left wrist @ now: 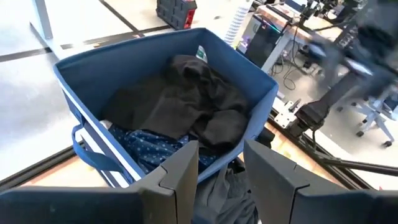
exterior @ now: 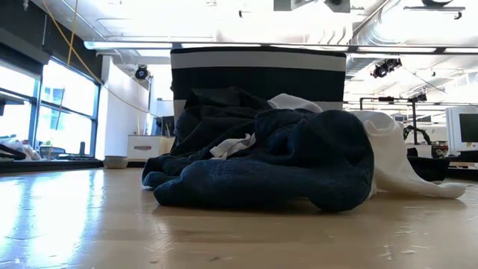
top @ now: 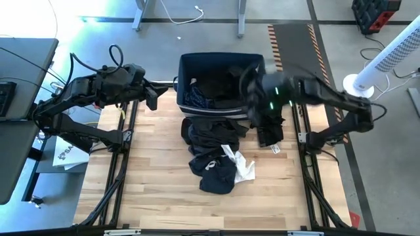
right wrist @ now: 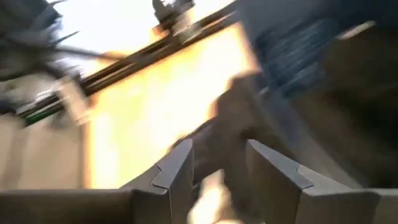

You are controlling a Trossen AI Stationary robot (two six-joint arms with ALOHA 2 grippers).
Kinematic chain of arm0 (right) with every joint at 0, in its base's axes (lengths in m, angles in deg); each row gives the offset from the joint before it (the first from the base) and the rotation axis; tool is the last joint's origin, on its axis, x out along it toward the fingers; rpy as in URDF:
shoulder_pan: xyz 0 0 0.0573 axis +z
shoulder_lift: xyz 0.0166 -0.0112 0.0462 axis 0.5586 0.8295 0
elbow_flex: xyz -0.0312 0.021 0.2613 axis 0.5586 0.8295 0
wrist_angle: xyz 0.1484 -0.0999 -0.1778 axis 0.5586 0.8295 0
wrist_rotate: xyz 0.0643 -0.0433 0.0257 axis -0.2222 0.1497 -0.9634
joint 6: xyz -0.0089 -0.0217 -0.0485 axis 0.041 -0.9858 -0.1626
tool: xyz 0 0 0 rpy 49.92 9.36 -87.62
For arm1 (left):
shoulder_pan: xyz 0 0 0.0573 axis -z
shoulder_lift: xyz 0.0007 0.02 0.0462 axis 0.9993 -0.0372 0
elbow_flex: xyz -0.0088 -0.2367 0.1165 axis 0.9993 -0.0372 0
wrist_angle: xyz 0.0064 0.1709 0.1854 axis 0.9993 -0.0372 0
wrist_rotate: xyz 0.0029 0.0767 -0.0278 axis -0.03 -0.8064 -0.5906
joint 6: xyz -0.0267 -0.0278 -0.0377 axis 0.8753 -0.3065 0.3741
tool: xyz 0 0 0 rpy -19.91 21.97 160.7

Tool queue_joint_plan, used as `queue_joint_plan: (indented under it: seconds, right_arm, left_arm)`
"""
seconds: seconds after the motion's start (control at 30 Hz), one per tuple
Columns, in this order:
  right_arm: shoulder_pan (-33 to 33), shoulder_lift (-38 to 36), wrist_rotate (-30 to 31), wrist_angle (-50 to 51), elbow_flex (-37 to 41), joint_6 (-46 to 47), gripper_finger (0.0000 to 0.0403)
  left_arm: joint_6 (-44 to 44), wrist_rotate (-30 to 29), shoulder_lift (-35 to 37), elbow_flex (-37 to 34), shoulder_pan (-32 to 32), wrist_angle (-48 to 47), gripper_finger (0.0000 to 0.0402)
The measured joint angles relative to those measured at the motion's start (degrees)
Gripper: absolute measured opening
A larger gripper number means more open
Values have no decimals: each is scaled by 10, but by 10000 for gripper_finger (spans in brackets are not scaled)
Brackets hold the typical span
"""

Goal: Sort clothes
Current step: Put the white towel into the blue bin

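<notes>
A dark blue bin (top: 190, 62) stands at the table's far middle. It holds a black garment (left wrist: 186, 93) and a navy white-dotted one (left wrist: 155, 146). A pile of black clothes (top: 210, 144) with white pieces (top: 243, 165) lies on the table against the bin's near side; it also shows in the low view (exterior: 261, 164). Another black garment (top: 270, 128) with a white tag (top: 275, 149) lies right of the bin. My left gripper (left wrist: 221, 155) (top: 152, 97) is open and empty, left of the bin. My right gripper (top: 251, 98) is blurred above the bin's right side, fingers apart (right wrist: 217, 152).
Black rails (top: 128, 151) run along the table's left and right sides (top: 303, 164). Bare wood lies left of the pile (top: 157, 170) and near the front edge. A white fan (top: 387, 59) and a desk (top: 20, 98) stand beyond the table.
</notes>
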Motion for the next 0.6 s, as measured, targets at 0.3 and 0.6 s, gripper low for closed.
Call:
queue_joint_plan:
  seconds: [0.3, 0.6]
  right_arm:
    - [264, -29, 3, -130, 213, 273, 144]
    - [309, 64, -29, -154, 285, 411, 188]
  left_arm:
    - [-65, 90, -3, 0, 0, -4, 127]
    - [-87, 214, -3, 0, 0, -99, 127]
